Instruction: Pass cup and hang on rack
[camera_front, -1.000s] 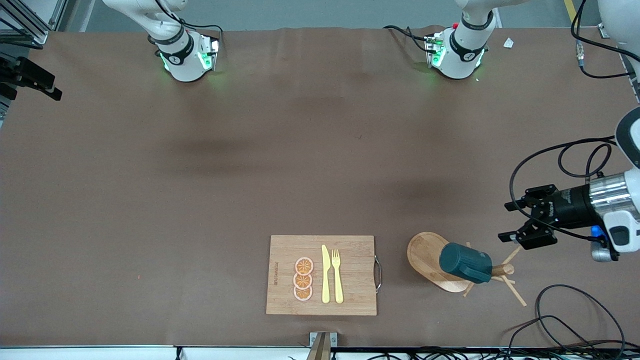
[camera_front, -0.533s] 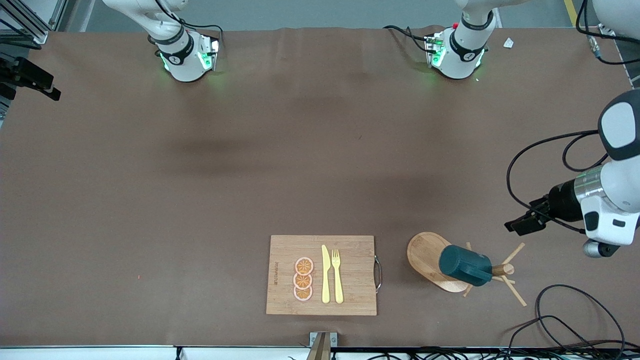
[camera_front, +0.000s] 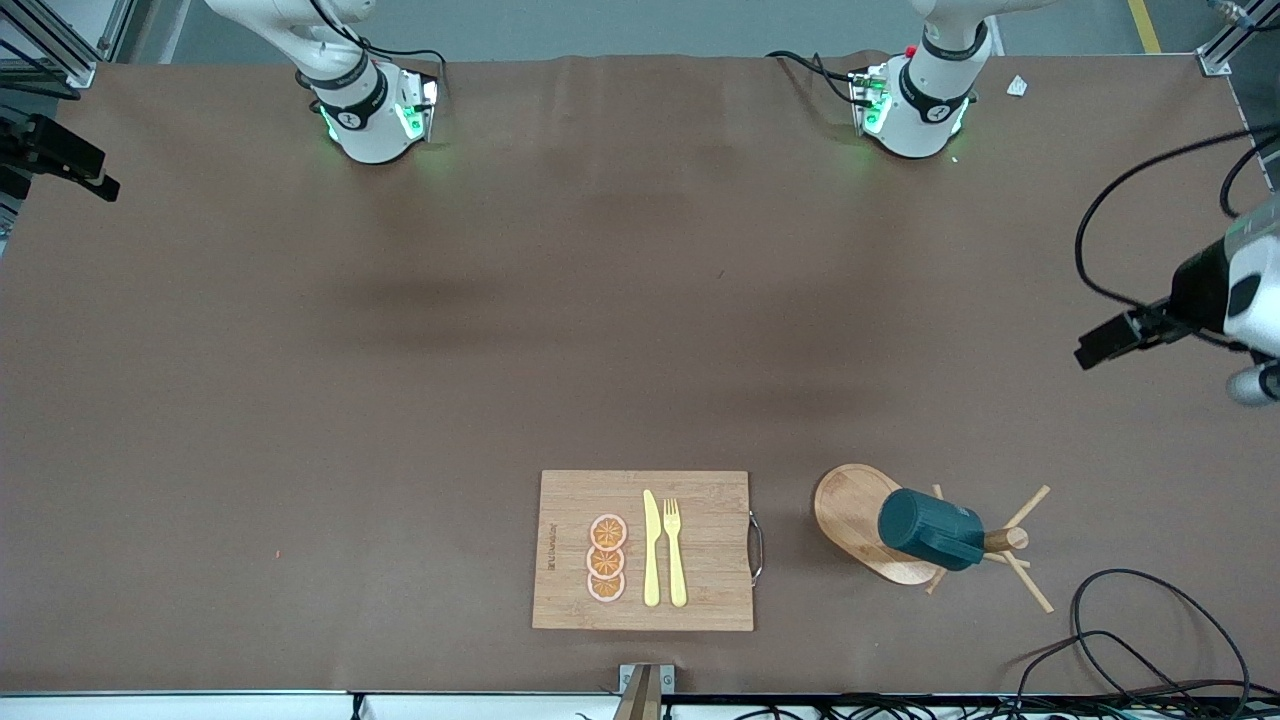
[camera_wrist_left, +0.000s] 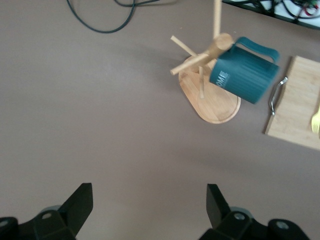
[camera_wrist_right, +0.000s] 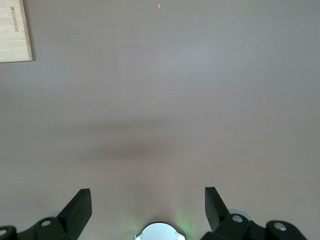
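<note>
The dark teal cup (camera_front: 930, 528) hangs mouth-first over a peg of the light wooden rack (camera_front: 845, 505), near the front edge toward the left arm's end of the table. In the left wrist view the cup (camera_wrist_left: 243, 75) hangs tilted on the rack (camera_wrist_left: 210, 102). My left gripper (camera_front: 1092, 352) is open and empty, up over bare table at the left arm's end, well apart from the rack; its fingers (camera_wrist_left: 80, 202) are spread wide. My right gripper (camera_wrist_right: 148, 202) is open and empty over bare table near its own base, at the left edge of the front view.
A bamboo cutting board (camera_front: 570, 490) with a yellow knife (camera_front: 651, 550), a yellow fork (camera_front: 674, 550) and orange slices (camera_front: 607, 558) lies beside the rack, toward the right arm's end. Loose black cables (camera_front: 1130, 620) lie near the front corner by the rack.
My left gripper has drawn back from the rack, rising and moving toward the arms' bases along the table's end. The cup stays hanging on the rack.
</note>
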